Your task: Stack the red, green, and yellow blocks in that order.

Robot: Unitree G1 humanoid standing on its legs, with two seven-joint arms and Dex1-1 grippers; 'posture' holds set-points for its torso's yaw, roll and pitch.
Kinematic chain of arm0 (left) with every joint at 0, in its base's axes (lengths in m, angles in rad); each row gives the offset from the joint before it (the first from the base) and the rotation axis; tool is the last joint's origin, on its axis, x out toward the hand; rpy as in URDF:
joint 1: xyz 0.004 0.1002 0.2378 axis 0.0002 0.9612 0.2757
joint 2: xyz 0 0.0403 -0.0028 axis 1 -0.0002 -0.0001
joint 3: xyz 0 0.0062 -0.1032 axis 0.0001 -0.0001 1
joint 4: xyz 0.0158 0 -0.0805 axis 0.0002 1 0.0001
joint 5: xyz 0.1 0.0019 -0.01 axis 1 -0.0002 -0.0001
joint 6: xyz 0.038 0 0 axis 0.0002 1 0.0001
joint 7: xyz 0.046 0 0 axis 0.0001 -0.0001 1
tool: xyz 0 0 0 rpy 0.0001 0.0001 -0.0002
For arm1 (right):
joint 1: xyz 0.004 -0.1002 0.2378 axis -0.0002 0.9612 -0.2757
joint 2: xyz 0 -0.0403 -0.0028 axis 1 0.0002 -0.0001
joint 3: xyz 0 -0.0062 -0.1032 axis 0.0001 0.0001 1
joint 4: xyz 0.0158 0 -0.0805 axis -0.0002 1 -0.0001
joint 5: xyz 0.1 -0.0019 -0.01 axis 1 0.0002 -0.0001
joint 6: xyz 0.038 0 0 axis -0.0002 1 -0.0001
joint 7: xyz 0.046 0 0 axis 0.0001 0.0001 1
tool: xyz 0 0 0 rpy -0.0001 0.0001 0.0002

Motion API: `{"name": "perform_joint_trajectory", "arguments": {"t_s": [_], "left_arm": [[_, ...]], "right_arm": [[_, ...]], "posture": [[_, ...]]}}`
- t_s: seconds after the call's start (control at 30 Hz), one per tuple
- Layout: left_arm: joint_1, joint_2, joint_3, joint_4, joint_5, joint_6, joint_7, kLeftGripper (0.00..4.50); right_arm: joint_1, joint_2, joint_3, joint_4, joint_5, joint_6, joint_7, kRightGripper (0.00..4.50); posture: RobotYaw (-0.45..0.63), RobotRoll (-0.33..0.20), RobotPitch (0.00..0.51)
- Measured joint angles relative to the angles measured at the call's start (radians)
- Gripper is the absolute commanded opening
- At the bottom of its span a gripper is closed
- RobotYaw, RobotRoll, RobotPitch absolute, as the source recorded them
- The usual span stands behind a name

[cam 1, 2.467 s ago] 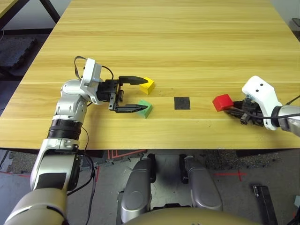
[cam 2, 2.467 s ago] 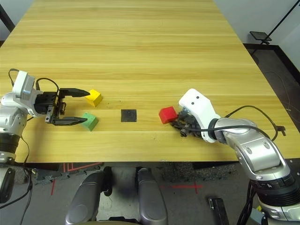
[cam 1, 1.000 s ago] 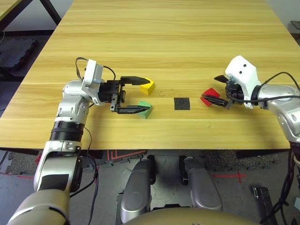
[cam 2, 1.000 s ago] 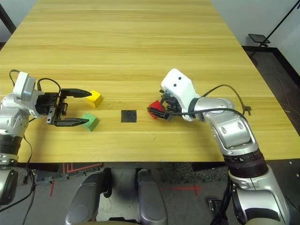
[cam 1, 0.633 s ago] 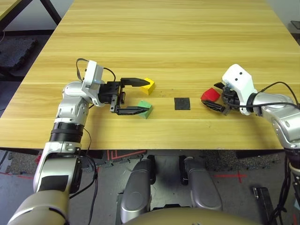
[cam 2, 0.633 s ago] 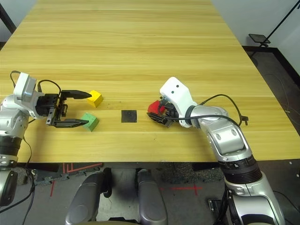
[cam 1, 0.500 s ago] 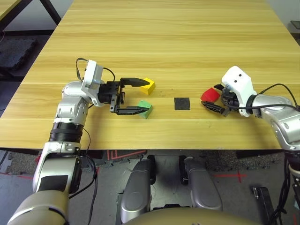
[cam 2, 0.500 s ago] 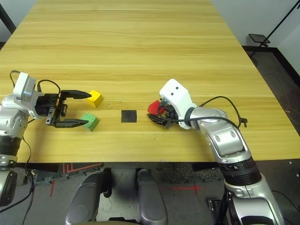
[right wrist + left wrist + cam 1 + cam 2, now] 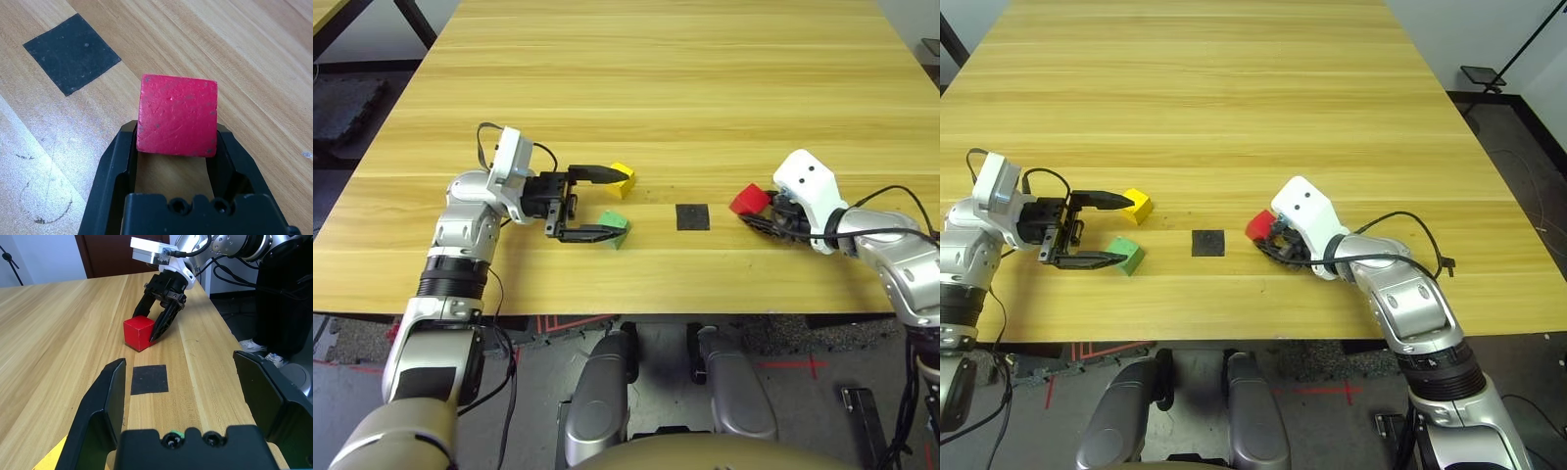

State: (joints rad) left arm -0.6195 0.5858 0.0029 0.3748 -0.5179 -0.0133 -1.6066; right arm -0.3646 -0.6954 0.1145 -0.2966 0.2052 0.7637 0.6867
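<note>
Right wrist cam: my right gripper (image 9: 177,147) has its two black fingers (image 9: 115,161) set either side of the red block (image 9: 177,115), pressed against its side faces w/ no gap I can see, so it's clamped on the block. Block sits on the wood table (image 9: 705,88), near the flat black square patch (image 9: 71,53) but apart from it.

Head cams: red block (image 9: 749,200) is to the right of the black patch (image 9: 693,216), w/ the right gripper (image 9: 766,217) low at the tabletop behind it. From the left wrist cam I see the same grip across the table: right fingers (image 9: 164,320) angled down around the block (image 9: 139,332), block's underside on the wood.

My left gripper (image 9: 602,204) is spread wide, holding nothing, pointing level toward the patch. Its upper finger (image 9: 592,173) lies over the yellow block (image 9: 625,179); its lower finger (image 9: 585,233) lies over the near edge of the green block (image 9: 615,223). Can't tell if either finger actually touches its block. Yellow sits farther from me, green nearer, both to the left of the patch, a bare strip of wood between them.

All 3 blocks are on the table, none stacked.
</note>
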Motion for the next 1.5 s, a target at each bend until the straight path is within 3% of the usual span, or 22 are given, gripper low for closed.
{"name": "perform_joint_trajectory", "arguments": {"t_s": [0.17, 0.33, 0.5, 0.63, 0.93, 1.13, 1.5], "left_arm": [[0.000, -0.003, -0.001, -0.002, 0.000, 0.000, 0.000, 4.50], [-0.002, -0.012, -0.001, -0.001, 0.001, -0.003, 0.000, 4.50], [-0.002, -0.015, 0.000, -0.001, 0.002, -0.008, 0.002, 4.50], [-0.001, -0.015, 0.001, -0.001, 0.004, -0.009, 0.007, 4.50], [0.010, -0.018, 0.003, -0.027, 0.008, -0.008, 0.027, 4.50], [0.023, -0.020, 0.003, -0.052, 0.008, -0.008, 0.047, 4.50], [0.043, -0.017, 0.004, -0.076, 0.008, -0.001, 0.063, 4.50]], "right_arm": [[-0.020, -0.003, 0.020, 0.020, -0.009, -0.029, 0.019, 2.10], [-0.149, -0.017, 0.023, 0.104, 0.012, -0.100, 0.122, 2.10], [-0.306, -0.053, 0.029, 0.224, 0.044, -0.169, 0.302, 2.10], [-0.369, -0.083, 0.081, 0.300, 0.045, -0.246, 0.480, 2.10], [-0.538, -0.009, 0.224, 0.560, -0.095, -0.459, 0.629, 2.10], [-0.557, 0.085, 0.277, 0.628, -0.171, -0.528, 0.633, 2.10], [-0.538, 0.118, 0.288, 0.600, -0.223, -0.514, 0.637, 2.10]], "posture": [[0.17, 0.000, 0.241], [0.18, -0.003, 0.217], [0.19, 0.000, 0.211], [0.20, 0.002, 0.212], [0.23, -0.002, 0.206], [0.25, 0.000, 0.205], [0.26, 0.001, 0.207]]}}
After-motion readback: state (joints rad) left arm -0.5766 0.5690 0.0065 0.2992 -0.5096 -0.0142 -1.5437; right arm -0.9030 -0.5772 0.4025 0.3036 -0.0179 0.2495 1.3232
